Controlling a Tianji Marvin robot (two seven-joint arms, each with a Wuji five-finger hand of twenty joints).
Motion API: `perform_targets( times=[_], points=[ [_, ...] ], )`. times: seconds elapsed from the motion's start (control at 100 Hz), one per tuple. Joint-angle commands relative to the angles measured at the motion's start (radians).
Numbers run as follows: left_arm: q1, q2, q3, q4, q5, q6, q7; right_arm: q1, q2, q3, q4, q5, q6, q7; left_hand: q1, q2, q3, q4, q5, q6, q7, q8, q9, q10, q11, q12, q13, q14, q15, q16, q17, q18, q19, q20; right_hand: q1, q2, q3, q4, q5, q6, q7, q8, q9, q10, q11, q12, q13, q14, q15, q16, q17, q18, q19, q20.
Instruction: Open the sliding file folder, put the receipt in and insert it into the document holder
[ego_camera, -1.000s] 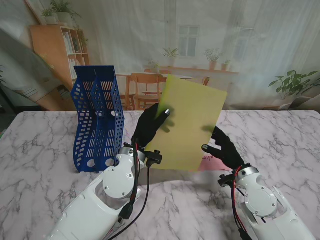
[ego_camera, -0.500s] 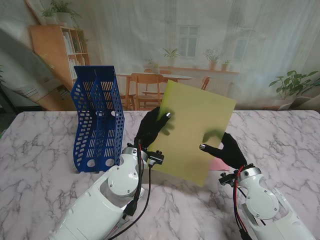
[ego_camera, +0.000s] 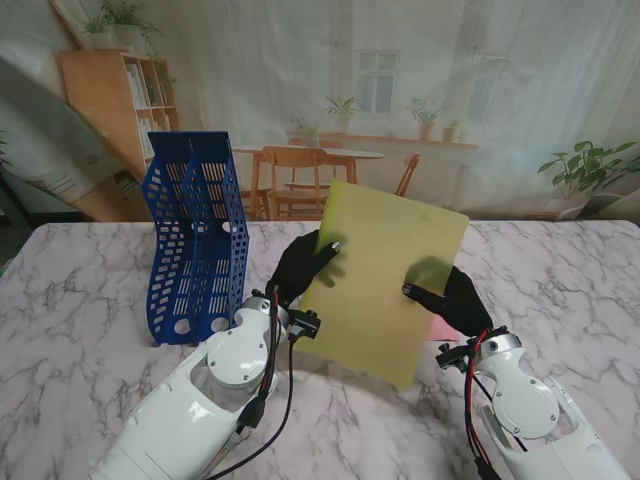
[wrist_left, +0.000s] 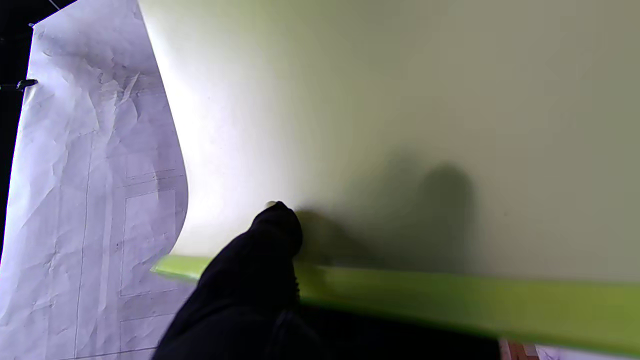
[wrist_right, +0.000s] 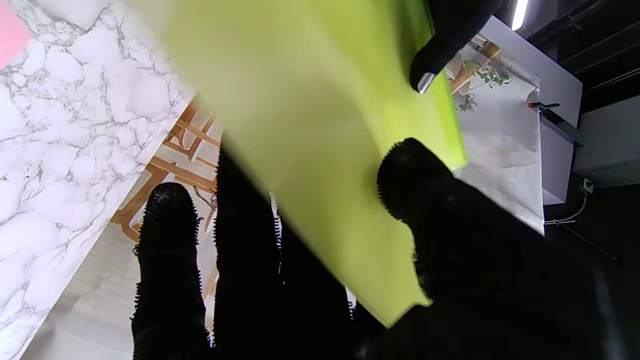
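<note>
I'm looking down on a white marble-patterned table (ego_camera: 90, 300) with a printed backdrop of a café room behind it, shelves and wooden chairs. No writing or brand is readable anywhere. The yellow-green file folder (ego_camera: 385, 285) is held up off the table, tilted, between my two hands. My left hand (ego_camera: 300, 268) grips its left edge, a fingertip (ego_camera: 333, 246) pressed on the face toward me. My right hand (ego_camera: 455, 300) grips the right side: in the right wrist view the thumb (wrist_right: 415, 175) lies on one face and the other fingers (wrist_right: 167, 235) on the other. A pink receipt (ego_camera: 440, 328) peeks out on the table just behind the right hand. The blue document holder (ego_camera: 195, 235) stands upright to the left, well apart from the folder.
</note>
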Motion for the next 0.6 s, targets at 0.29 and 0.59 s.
perform_targets(
  times=[0.29,0.59],
  points=[
    [0.012,0.026,-0.007,-0.018,-0.039,0.023,-0.1,-0.015,0.011,0.009,-0.027,0.076,-0.006,0.092,0.072,0.008,0.022,0.014,0.059,-0.055,0.086,0.079,0.077,-0.016,0.009,0.007,0.058,0.07,0.037,0.014,0.058,-0.036,0.087,0.03,0.048,-0.004,0.072,-0.002,-0.008,-0.003,0.049,0.031,-0.286,0.022,-0.308,-0.101,-0.167,0.011,-0.108,-0.019,-0.053,-0.03,0.031,-0.07],
    [0.006,0.028,0.005,-0.02,-0.056,0.024,-0.123,-0.024,0.008,0.011,-0.045,0.119,-0.002,0.097,0.072,0.009,0.017,0.014,0.057,-0.059,0.09,0.071,0.08,-0.019,0.003,0.009,0.056,0.07,0.033,0.013,0.054,-0.033,0.086,0.028,0.091,0.016,0.146,-0.01,-0.051,0.001,0.044,-0.005,-0.092,-0.006,-0.261,-0.101,-0.004,0.002,-0.021,0.004,0.088,0.017,0.095,-0.063]
  ],
)
